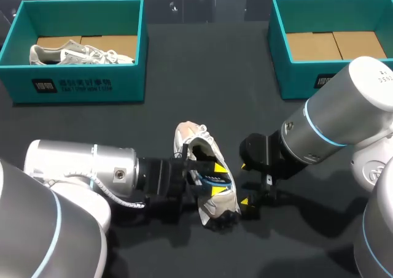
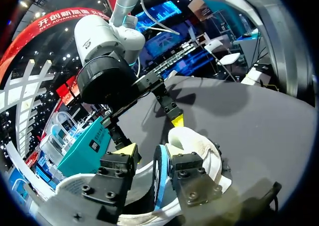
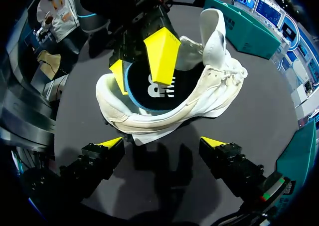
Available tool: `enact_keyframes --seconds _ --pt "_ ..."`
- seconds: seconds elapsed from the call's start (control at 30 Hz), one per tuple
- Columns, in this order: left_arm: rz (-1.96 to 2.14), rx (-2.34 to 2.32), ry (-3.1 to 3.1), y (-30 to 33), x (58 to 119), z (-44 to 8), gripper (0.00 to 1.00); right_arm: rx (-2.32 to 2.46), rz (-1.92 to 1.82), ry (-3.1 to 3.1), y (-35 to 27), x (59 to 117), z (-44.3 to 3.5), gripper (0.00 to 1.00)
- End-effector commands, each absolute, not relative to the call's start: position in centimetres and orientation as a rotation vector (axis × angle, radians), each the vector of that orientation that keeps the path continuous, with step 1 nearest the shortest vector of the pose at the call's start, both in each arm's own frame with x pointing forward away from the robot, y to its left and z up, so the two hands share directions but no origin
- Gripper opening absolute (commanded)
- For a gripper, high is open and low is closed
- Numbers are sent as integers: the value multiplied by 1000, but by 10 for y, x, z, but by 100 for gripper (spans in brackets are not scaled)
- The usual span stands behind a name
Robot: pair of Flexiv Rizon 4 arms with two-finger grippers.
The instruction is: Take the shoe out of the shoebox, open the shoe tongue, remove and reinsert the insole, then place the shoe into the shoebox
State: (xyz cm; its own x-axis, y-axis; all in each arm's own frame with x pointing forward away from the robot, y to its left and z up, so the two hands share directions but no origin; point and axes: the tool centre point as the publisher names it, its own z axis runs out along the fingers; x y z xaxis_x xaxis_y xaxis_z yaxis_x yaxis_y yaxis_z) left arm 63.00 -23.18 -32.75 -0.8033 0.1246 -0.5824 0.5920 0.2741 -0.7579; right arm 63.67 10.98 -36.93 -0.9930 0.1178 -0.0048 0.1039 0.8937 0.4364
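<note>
Left end effector (image 1: pixel 217 179) opening around blue-edged insole (image 3: pixel 154 94) in soft white shoe (image 3: pixel 215 86); right end effector (image 3: pixel 163 143) wide, empty.

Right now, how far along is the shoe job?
Done: the shoe is out, on the table. In hand: the left gripper has just released the insole at the shoe's opening; whether coming out or going in, I cannot tell. The right gripper hangs open beside it. Left: boxing the shoe.
</note>
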Motion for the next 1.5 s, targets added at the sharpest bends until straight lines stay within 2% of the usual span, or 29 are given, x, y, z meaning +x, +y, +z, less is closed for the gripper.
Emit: enact_keyframes --seconds 0.03,0.53,1.23,1.27,1.37,1.5 --pt "-1551 666 2153 -222 625 -320 40 178 695 3025 109 635 -369 100" --pt "-1462 808 2330 -205 620 -319 40 216 627 3023 74 637 -345 100" --pt "-1336 1006 2615 -130 606 -291 42 252 518 3025 6 645 -317 100" --pt "-1320 1039 2628 -127 606 -289 39 252 518 3025 6 645 -317 100" --pt "-1285 1200 2632 -114 602 -281 0 252 518 3025 6 645 -317 100" --pt "-1285 1200 2632 -114 602 -281 0 252 518 3025 6 645 -317 100"
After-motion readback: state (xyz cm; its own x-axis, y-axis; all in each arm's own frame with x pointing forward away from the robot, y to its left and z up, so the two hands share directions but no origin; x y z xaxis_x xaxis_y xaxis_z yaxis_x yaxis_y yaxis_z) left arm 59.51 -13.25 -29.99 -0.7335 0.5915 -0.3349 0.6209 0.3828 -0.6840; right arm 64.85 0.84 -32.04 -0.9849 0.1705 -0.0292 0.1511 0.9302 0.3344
